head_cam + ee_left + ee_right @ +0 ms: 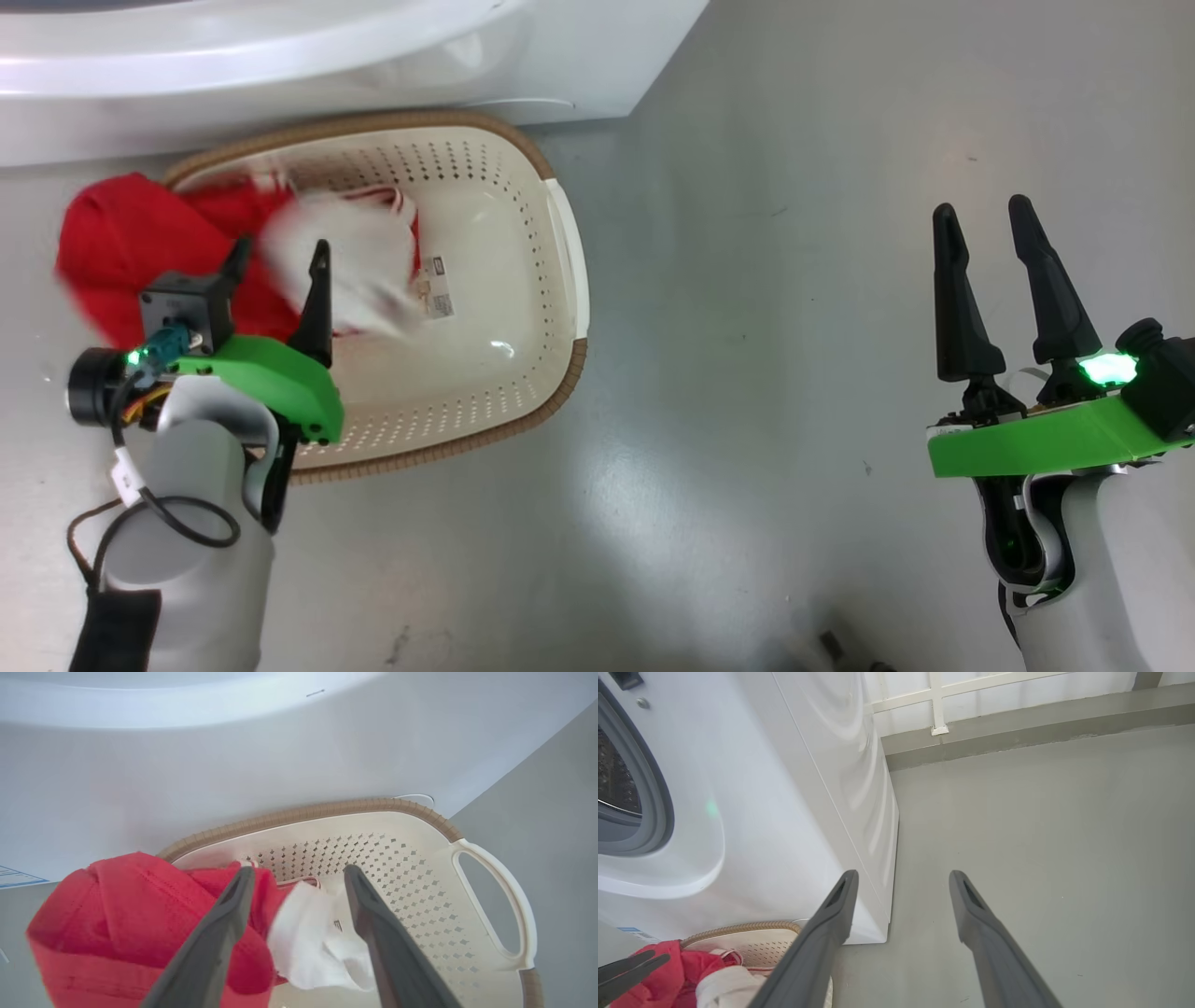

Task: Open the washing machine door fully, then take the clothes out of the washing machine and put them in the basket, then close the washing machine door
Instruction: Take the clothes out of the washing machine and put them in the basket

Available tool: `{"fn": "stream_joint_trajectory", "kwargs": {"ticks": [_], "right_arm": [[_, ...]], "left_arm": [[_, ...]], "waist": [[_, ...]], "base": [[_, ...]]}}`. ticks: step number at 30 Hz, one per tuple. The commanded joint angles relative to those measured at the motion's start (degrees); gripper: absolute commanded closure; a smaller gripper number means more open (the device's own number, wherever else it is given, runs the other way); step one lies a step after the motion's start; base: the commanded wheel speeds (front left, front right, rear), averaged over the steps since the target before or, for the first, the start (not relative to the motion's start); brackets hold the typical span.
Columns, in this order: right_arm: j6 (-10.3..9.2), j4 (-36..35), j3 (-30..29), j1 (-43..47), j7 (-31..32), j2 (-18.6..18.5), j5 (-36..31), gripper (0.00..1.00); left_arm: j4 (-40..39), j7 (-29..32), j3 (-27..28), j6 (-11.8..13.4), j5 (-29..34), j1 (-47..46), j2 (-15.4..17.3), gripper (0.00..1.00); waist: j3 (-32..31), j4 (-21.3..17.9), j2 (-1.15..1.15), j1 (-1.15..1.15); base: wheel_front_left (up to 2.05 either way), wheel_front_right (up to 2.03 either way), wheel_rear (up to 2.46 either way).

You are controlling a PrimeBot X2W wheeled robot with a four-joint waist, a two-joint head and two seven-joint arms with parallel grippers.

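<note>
1. The grey floor (pixel 794 280) carries everything.
2. The washing machine (pixel 280 56) stands white at the head view's top; the right wrist view shows its grey gasket (pixel 658 788) around the dark drum.
3. The basket (pixel 523 308) sits on the floor just before the machine's front.
4. The clothes (pixel 121 243) hang red over the basket's left rim, a blurred white part inside.
5. The left pincer (pixel 282 250) is spread wide above the clothes, gripping nothing.
6. The right pincer (pixel 982 207) is wide apart, empty, well away.
7. The paper label (pixel 436 285) on the basket's bottom and the machine's blue label (pixel 14 877) are unreadable.
</note>
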Motion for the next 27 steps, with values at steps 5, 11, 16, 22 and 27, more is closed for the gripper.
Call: {"fn": "stream_joint_trajectory", "kwargs": {"ticks": [5, 11, 16, 22, 27], "right_arm": [[0.37, -0.7, 1.1, 1.0, -0.4, -0.4, -1.1, 0.0], [0.37, -0.5, 1.0, 1.7, -0.4, -0.4, -1.8, 0.0], [0.37, -0.6, 0.6, 1.9, -0.4, -0.4, -2.5, 0.0], [0.37, -0.5, 0.3, 2.2, -0.4, -0.4, -3.3, 0.0], [0.37, -0.1, 0.3, 2.8, -0.4, -0.4, -3.9, 0.0]], "left_arm": [[-2.8, -0.3, 1.7, -0.3, -0.7, 3.2, 0.5, 0.0], [-5.9, -0.3, 2.5, -0.4, -1.7, 5.7, -0.2, 0.0], [-8.8, -0.3, 2.3, -0.4, -2.6, 7.1, -0.5, 0.0], [-11.4, -0.3, 2.8, -0.4, -3.2, 7.8, -0.5, 0.0], [-15.2, -0.3, 4.2, -0.4, -3.3, 9.4, -0.3, 0.0]], "waist": [[-1.5, 0.7, 0.0, 0.0], [-3.2, 1.5, 0.0, 0.0], [-3.9, 2.3, 0.0, 0.0], [-4.6, 3.1, 0.0, 0.0], [-6.4, 3.6, 0.0, 0.0]], "base": [[0.0, 0.0, 0.0], [0.0, 0.0, 0.0], [0.0, 0.0, 0.0], [0.0, 0.0, 0.0], [0.0, 0.0, 0.0]]}}
